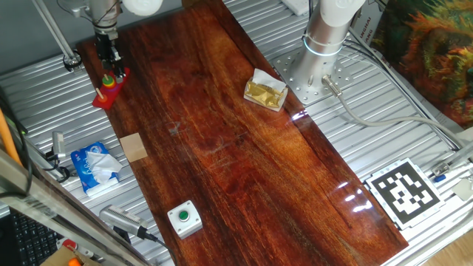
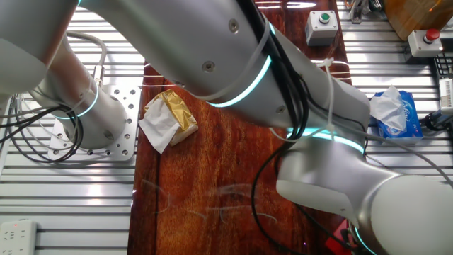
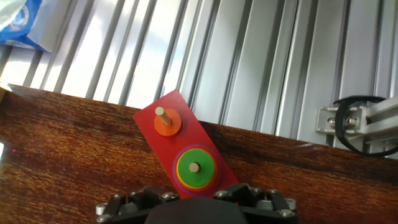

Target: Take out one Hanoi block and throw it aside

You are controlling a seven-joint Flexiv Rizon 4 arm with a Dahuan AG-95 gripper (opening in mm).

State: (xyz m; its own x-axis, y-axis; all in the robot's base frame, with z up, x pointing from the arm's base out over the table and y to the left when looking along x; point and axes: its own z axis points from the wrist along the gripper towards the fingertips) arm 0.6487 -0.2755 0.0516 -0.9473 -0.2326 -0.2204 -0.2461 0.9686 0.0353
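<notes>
The red Hanoi base lies at the far left corner of the wooden table. The green Hanoi block tops a stack of coloured rings on one peg. In the hand view the green block sits on its peg above yellow and purple rims, and an orange ring sits on another peg of the red base. My gripper hangs just above the stack, its fingers apart and holding nothing. In the hand view the gripper's dark body shows at the bottom edge, with both fingertips in view.
A flat tan square, a blue tissue pack and a green button box lie along the left side. A crumpled yellow-white wrapper lies near the arm's base. A metal bracket stands just beyond the table edge.
</notes>
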